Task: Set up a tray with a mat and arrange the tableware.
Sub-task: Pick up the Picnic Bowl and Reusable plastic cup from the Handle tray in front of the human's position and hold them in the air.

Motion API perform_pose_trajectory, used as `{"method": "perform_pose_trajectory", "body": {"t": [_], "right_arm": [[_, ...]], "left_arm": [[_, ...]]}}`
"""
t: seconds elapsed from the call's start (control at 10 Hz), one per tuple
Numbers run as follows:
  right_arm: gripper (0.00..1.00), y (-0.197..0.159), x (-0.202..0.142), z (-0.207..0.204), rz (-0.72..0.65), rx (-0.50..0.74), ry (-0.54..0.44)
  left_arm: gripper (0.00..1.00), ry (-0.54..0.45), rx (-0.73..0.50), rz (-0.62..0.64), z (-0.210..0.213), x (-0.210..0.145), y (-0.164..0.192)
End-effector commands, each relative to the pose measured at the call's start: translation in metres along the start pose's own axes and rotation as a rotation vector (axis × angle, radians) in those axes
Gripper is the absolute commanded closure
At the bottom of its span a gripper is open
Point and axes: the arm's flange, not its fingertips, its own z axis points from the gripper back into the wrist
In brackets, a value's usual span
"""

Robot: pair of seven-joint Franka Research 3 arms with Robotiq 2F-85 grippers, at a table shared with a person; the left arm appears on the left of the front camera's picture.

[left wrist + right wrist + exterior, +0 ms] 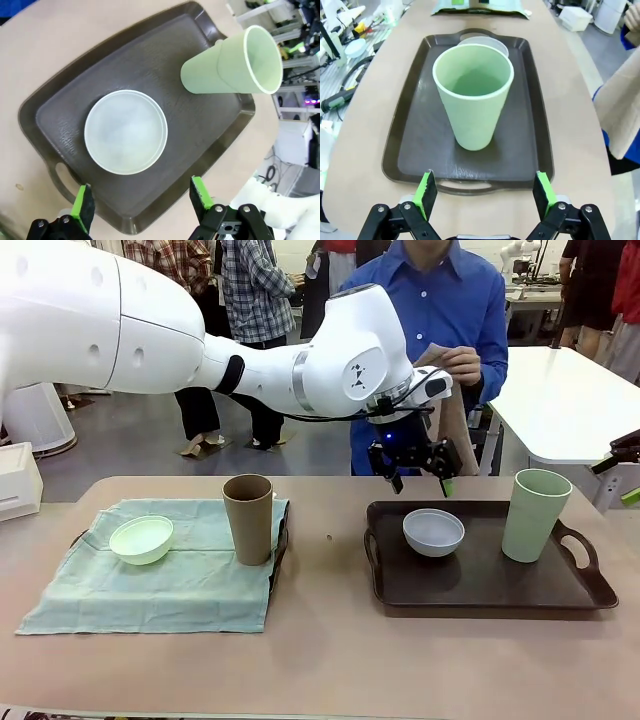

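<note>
Left gripper [422,480], spread wide and empty, is poised over the white bowl [433,531], judged light, rigid and slick: best pinched at its 12 o'clock rim.

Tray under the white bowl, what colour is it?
The tray is dark brown; the right wrist view shows it best.

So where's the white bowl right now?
Front view: the white bowl sits in the dark tray on the right side, just left of the pale green cup.
</note>
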Motion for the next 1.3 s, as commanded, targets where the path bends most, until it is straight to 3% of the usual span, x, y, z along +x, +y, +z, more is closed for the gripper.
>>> {"method": "perform_pose_trajectory", "body": {"t": [0.0,0.4,0.7,1.2], "right_arm": [[0.00,-0.005,0.006,-0.015,-0.052,0.056,-0.048],[0.00,-0.008,0.005,-0.042,-0.106,0.119,-0.099],[0.00,-0.009,0.005,-0.058,-0.111,0.155,-0.104],[0.00,-0.023,0.010,-0.081,-0.095,0.096,-0.072]], "left_arm": [[0.00,0.003,0.055,0.091,-0.017,0.012,0.003],[0.00,-0.011,0.227,0.200,-0.036,0.025,-0.002],[0.00,0.006,0.277,0.236,-0.043,0.028,0.001],[0.00,0.013,0.310,0.268,-0.050,0.031,0.010]]}}
